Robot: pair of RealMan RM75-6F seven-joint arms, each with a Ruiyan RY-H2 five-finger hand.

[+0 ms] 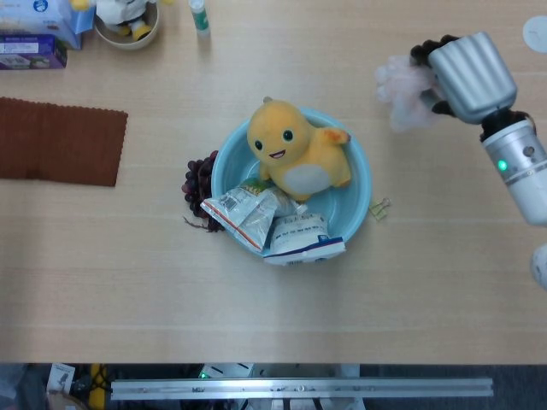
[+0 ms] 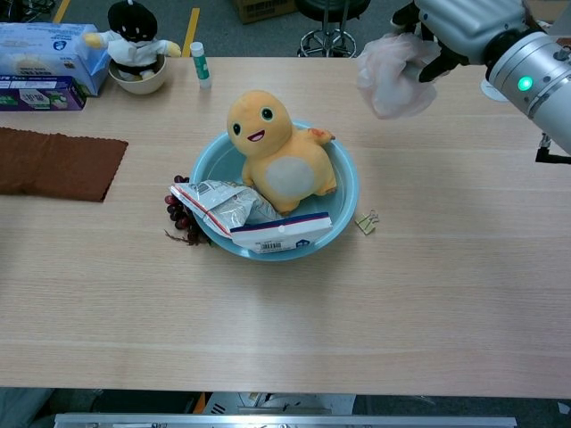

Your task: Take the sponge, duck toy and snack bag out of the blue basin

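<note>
Chest view shows two crinkled foil snack bags [image 2: 241, 214] lying at the near rim of the round blue basin [image 2: 346, 192], glossy and flat. Behind them the plush yellow duck toy [image 2: 272, 152] sits upright, soft and rounded. Farther off, the right hand [image 2: 446, 31] holds a pale, fluffy sponge [image 2: 393, 76] with fingers curled round it, above the table and clear of the basin. Judging so, the sponge needs setting down; duck and bags remain.
</note>
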